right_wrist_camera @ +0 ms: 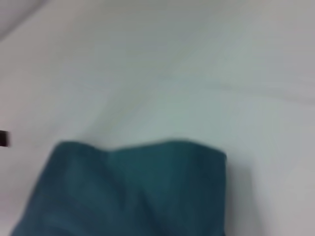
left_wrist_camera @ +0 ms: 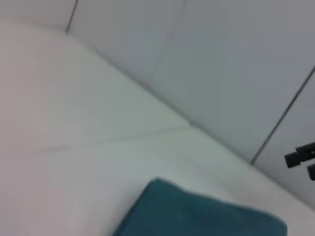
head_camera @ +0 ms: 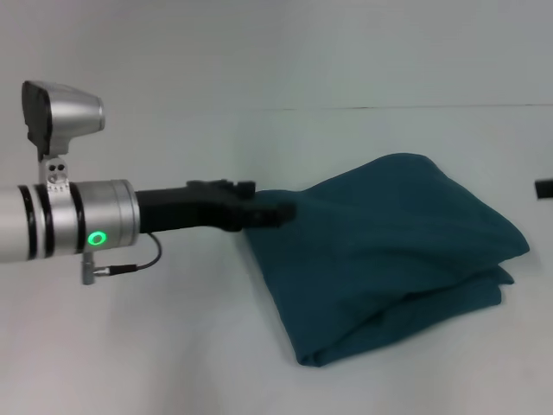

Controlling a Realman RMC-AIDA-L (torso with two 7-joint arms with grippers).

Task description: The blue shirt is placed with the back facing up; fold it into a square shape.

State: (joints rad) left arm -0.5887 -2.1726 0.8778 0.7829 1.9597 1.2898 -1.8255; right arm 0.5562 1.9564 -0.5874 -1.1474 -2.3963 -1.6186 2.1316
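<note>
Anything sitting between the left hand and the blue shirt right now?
No. The left hand is already at the blue shirt, open above its left edge. Only bare white table surrounds the cloth.

Blue shirt (head_camera: 389, 251): dark teal-blue, plain fabric, no lettering visible. Already folded over itself into a multi-layer bundle, layers stacked and visible along its near and right edges. Lies on the white table, centre-right in the head view. Left upper corner lies on the table, and the top layer has soft creases. Shape is rough, not square. Wrist views show only a rounded folded edge (left_wrist_camera: 197, 214) (right_wrist_camera: 138, 191).
</note>
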